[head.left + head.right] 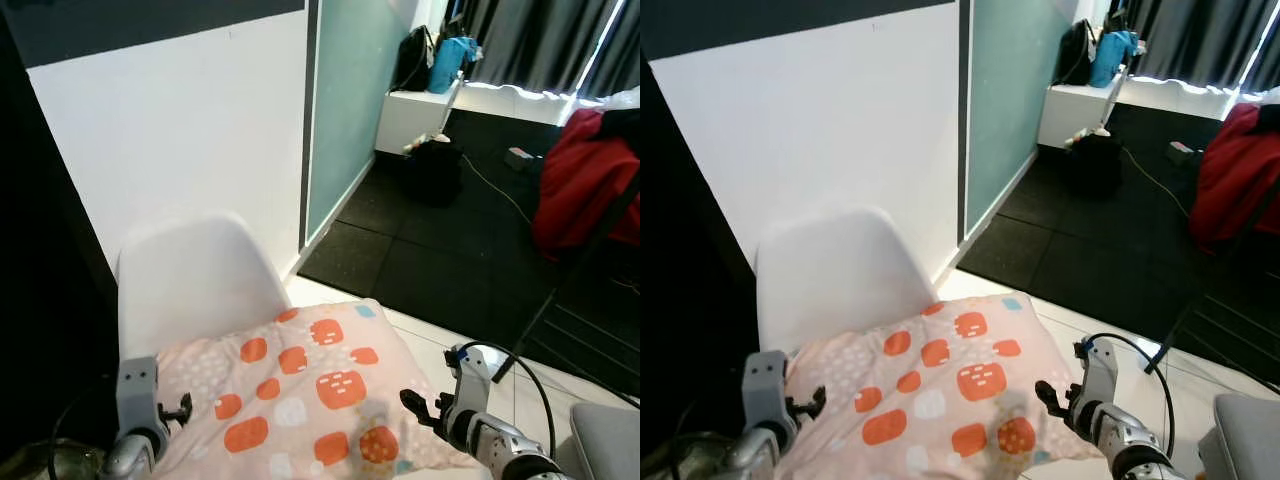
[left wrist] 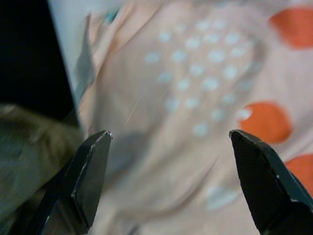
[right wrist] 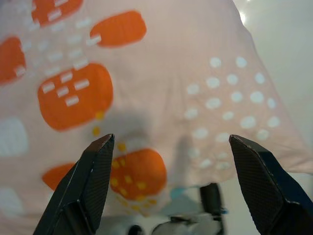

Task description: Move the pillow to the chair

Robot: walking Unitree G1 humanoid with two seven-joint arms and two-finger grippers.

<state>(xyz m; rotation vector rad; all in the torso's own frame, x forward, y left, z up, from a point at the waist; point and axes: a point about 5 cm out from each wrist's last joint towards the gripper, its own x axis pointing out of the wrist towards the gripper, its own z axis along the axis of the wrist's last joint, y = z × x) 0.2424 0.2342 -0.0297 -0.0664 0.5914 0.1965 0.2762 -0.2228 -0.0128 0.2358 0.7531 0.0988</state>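
Pink orange-patterned pillow (image 1: 300,395) lying on my white chair (image 1: 195,275), left gripper (image 2: 171,181) and right gripper (image 3: 171,181) spread wide beside it, seemingly not touching

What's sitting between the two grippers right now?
The pink pillow on the white chair spans the gap between the left gripper and right gripper, seen in both eye views.

Pillow (image 1: 300,395): a soft, pale pink cushion printed with orange rounded patches, white patches and clusters of small pale blue dots, with a little blue tab at its far corner. It lies flat, slightly rumpled, on the seat of the chair (image 1: 195,275). Chair: a white moulded shell with a curved back, standing against the white wall; the pillow covers its seat and overhangs the seat's front edge.
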